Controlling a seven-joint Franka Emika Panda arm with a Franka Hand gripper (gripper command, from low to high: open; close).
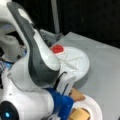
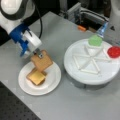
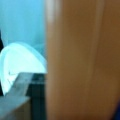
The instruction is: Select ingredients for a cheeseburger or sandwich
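**Inspector:** Grey table (image 2: 75,105), all surfaces. Largest item on it: the white divided tray (image 2: 82,75), taken here as the landmark. State its contents.

**Assistant:** Lettuce (image 2: 95,40) in a far compartment. Tomato (image 2: 114,51) at the tray's right rim in a front view. The remaining compartments that show look bare.

**Inspector:** Next in size.

**Assistant:** The plate (image 2: 51,85), left of the tray, just beside it. It carries a toast (image 2: 35,78) topped by a cheese square (image 2: 38,76). No patty is visible.

**Inspector:** The gripper?

**Assistant:** The gripper (image 2: 38,53) is left of the tray, above the plate's far edge. Its fingers pinch a second toast (image 2: 42,61), held tilted over the stack. In the wrist view that toast (image 3: 82,60) fills most of the frame.

**Inspector:** Progress?

**Assistant:** In my judgement, well advanced: base and cheese are placed, the top slice is in hand but not laid flat. Lettuce and tomato are unused on the tray.
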